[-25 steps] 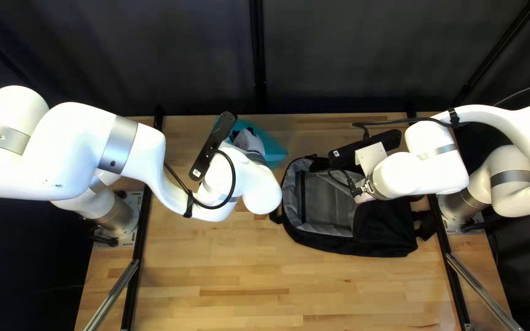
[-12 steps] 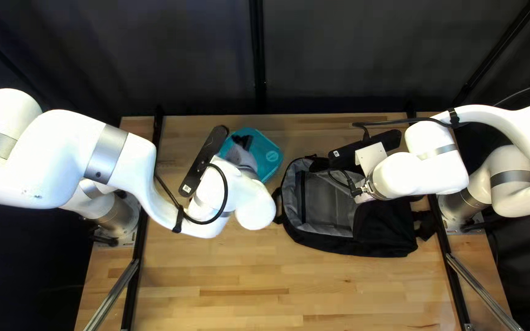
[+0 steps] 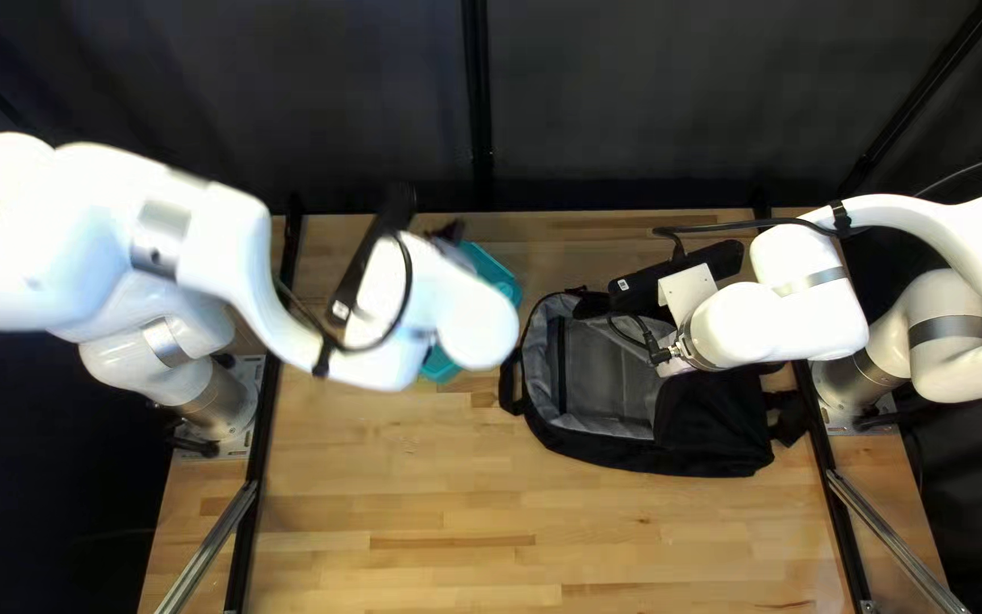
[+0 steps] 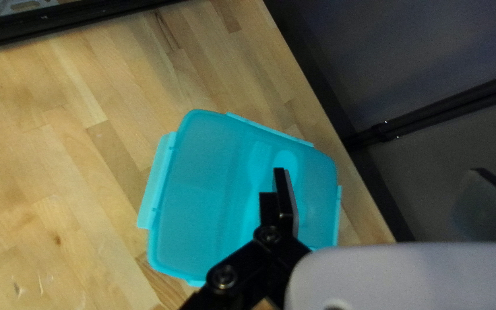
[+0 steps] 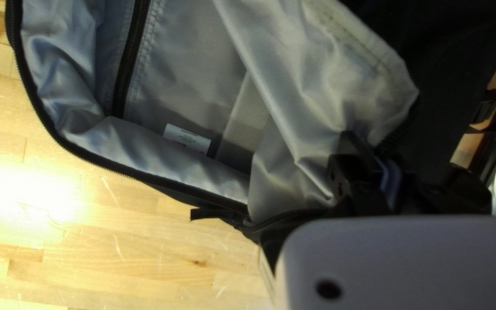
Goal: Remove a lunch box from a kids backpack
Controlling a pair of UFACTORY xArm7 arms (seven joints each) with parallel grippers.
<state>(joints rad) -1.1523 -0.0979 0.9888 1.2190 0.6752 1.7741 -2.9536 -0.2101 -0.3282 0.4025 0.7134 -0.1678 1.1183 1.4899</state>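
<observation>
Left gripper: you have this one (image 3: 446,235) spread wide, nothing held; in the left wrist view one finger (image 4: 283,192) shows against the lunch box (image 4: 202,195), the other well apart from it, past the table's edge.
Right gripper: at the backpack (image 3: 599,370), right by the creased grey lining (image 5: 311,115); you can't tell from here how far this gripper (image 3: 674,365) is open or whether it has hold of the cloth.
Lunch box: translucent turquoise, on the table (image 3: 400,489), out of the bag; in the top left view it sits left of the backpack, partly hidden by your left arm (image 3: 446,301).
Box detail: clips (image 4: 157,181) along the sides; rounded and long shapes show inside.
Backpack: black outside, mouth open, main compartment showing; dark inner zipper (image 5: 128,60), small white label (image 5: 186,138) near the lining's fold.
Right arm: your wrist end (image 3: 781,324) is above the backpack's far side.
Backdrop: dark curtain (image 3: 627,102) behind the far table edge.
</observation>
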